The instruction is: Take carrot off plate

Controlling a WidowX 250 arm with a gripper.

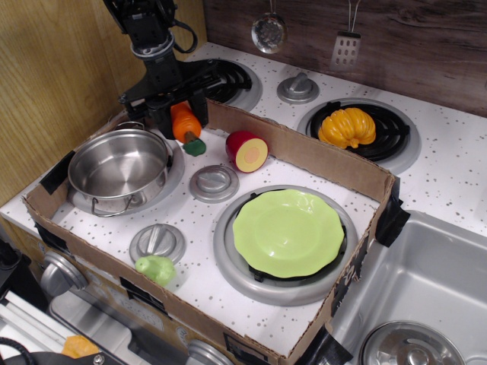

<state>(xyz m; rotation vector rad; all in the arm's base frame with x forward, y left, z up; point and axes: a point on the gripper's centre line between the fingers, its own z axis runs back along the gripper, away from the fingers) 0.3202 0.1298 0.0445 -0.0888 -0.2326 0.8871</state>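
Observation:
My gripper (183, 115) is shut on the orange carrot (185, 123) and holds it in the air at the back left, green stub pointing down, just right of the steel pot (118, 167). The lime-green plate (288, 232) lies empty on the front right burner, well to the right and in front of the carrot. The upper part of the carrot is hidden between the black fingers (163, 118).
A cardboard wall (304, 156) rings the front stove area. A cut red fruit (247, 150) lies beside the carrot. An orange-yellow pumpkin (347, 127) sits on the back right burner. A green toy (156, 268) lies near the front edge. A sink (426, 289) is at right.

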